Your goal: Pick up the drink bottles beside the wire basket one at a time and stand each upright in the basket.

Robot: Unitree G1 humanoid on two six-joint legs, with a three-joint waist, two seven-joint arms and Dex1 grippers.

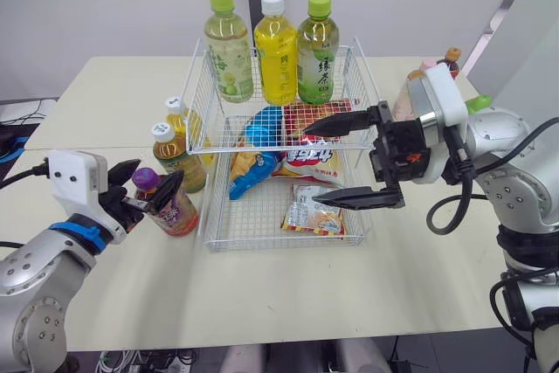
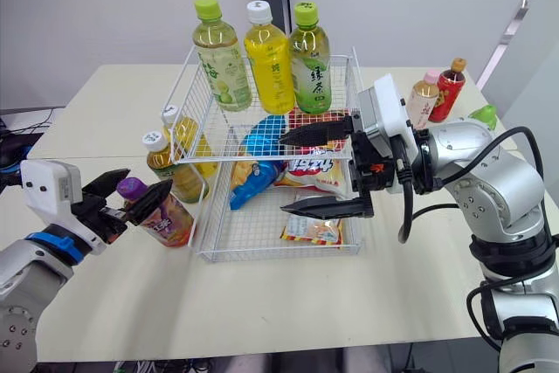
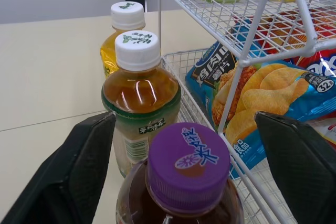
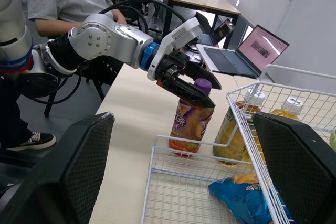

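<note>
The purple-capped bottle (image 2: pixel 166 216) stands on the surface (image 1: pixel 105 102) just beside the near-left corner of the wire basket (image 2: pixel 271 255), upright, with two white-capped tea bottles (image 2: pixel 170 168) just beyond it. The left gripper (image 2: pixel 148 181) is spread open, its fingers (image 3: pixel 79 177) straddling the cap and neck without pinching them. The right gripper (image 2: pixel 283 172) hangs over the lower tier, jaws wide apart and holding nothing. The bottle looks full, so probably fairly heavy for its size, stiff enough to squeeze, with a glossy label that may slip. The firmer hold is likely at the shoulder just under the cap. Three bottles (image 2: pixel 269 58) already stand in the far upper tier.
</note>
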